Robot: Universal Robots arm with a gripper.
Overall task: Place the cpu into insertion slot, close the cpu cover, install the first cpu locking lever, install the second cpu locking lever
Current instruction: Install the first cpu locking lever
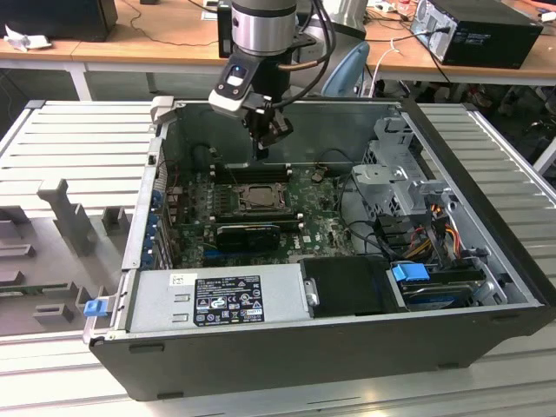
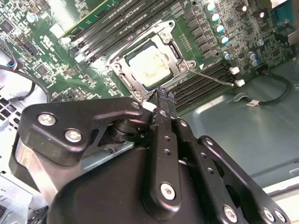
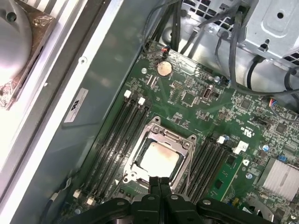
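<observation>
My claw (image 3: 159,181) hangs with its fingers pressed together, gripping nothing, just above the cpu (image 3: 158,158), which lies framed by the lowered cpu cover (image 3: 174,137).

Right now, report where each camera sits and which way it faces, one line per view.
Exterior view: off the arm, above the open case, looking down into it; shows the arm and the claw over the board.
First wrist view: on the wrist, looking past the shut claw at the cpu under its cover.
Second wrist view: on the wrist, looking along the claw's body to the cpu.
Shared: both wrist views show the claw, cpu and cover.
</observation>
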